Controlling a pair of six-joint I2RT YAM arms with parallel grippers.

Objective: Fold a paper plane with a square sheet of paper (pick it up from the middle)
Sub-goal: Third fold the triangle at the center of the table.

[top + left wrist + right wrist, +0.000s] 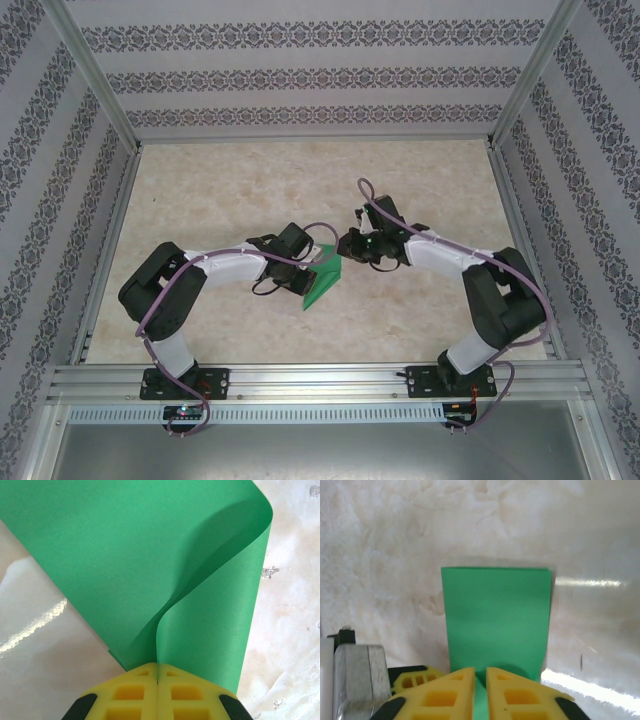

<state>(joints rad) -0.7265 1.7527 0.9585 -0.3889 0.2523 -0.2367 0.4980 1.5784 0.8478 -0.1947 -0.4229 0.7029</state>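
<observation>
Okay, left gripper (157, 672): yellow ribbed rubber fingers pressed flat together, clamped on the lower edge of the thin bright green paper sheet (150, 555). The finger bases are cut off by the frame bottom. The sheet is smooth and matte, bent over itself in a soft rounded curl with no sharp crease at that spot. Its far edges run out of the left wrist view. Right gripper (480, 672): same yellow fingers, with a narrow slit between them and green showing in it. Cannot tell if they pinch the paper or just straddle it. From the right wrist the sheet reads as a plain rectangle, doubled, with a thin second layer peeking out at its top right corner. From above, the paper sits mid-table between both grippers, partly hidden by the left one. Under it is a glossy beige marbled tabletop (300, 180) with glare streaks. Beyond are striped, patterned walls (300, 80).
</observation>
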